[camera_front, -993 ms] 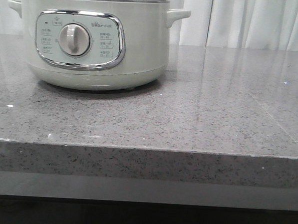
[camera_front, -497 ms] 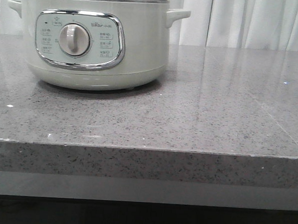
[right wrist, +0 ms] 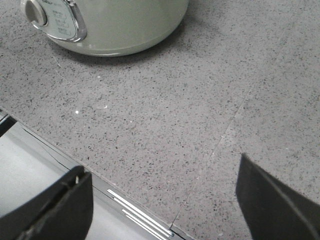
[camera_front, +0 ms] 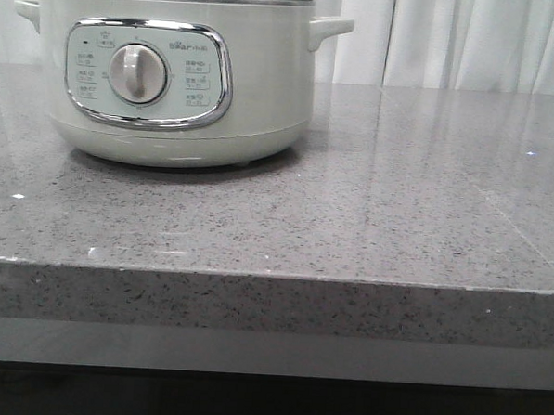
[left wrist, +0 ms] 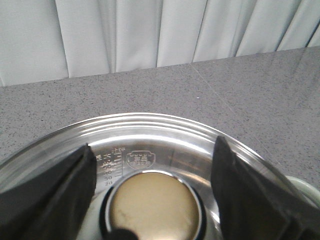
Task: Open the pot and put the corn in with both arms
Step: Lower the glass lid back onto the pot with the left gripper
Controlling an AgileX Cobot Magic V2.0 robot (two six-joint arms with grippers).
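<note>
The pot [camera_front: 255, 86], pale grey-green with a round dial, stands at the counter's back left; its base also shows in the right wrist view [right wrist: 125, 25]. A steel-rimmed glass lid [left wrist: 150, 127] with a gold knob [left wrist: 152, 207] covers it. My left gripper [left wrist: 152, 147] hangs open just over the lid. Its fingers stand wide on either side of the knob, not touching it. My right gripper [right wrist: 162, 170] is open and empty above the counter's front edge, to the right of the pot. The corn is out of view.
The grey speckled counter [camera_front: 370, 203] stretches right of the pot, with its front edge [right wrist: 140, 210] under my right gripper. White curtains [camera_front: 453, 40] hang behind the counter.
The steel band at the pot's top looks thinner now in the front view. A dark strip showed briefly at that view's left edge. The pot itself has not moved.
</note>
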